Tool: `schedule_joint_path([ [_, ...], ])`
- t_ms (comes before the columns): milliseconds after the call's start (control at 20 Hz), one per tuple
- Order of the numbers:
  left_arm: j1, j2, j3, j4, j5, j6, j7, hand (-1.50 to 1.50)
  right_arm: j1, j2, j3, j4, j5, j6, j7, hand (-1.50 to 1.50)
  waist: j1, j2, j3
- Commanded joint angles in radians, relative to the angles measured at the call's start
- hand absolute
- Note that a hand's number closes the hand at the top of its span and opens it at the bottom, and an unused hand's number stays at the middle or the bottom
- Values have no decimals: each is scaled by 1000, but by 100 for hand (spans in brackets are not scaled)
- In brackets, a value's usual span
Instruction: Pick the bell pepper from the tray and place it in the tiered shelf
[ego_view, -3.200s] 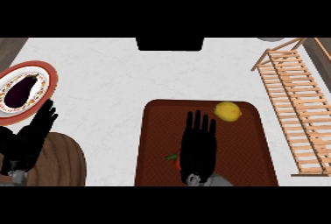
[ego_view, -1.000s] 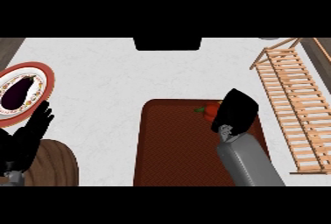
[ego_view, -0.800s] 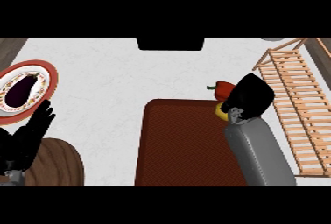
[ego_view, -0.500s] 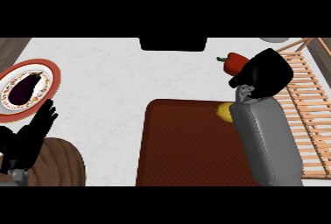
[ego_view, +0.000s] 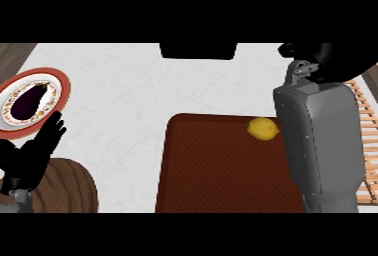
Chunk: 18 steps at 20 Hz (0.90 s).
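right hand (ego_view: 336, 60) is up at the top right over the shelf (ego_view: 365, 150); can't tell its finger state. pepper not visible, probably hidden in that hand. tray (ego_view: 214, 170) holds only a lemon (ego_view: 262, 128). left hand (ego_view: 33, 155) rests open, far left.

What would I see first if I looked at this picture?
First you would see the big grey right arm reaching up the right side, its black right hand at the top. Next comes the yellow lemon on the dark red tray. On the left sits a plate with a purple eggplant.
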Motion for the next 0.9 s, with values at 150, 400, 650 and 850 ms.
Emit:
schedule_joint_path([
  [150, 3, -16, -17, 8, -8, -12, -6, 0, -190, 4, -25, -22, 133, 127, 242, 150, 6, 0, 0],
  [400, 2, -18, -3, 21, -17, 1, -26, 0, -327, 4, -69, 34, 287, 217, 242, 150, 1, 2, -2],
  [650, 29, -28, 0, 32, -28, 10, -52, 0, -343, 4, -133, 77, 366, 322, 197, 150, -11, 4, -1],
  [850, 3, 3, 24, -5, 1, -6, 11, 0, -401, 4, -214, 87, 404, 422, 139, 150, -19, -1, 1],
])
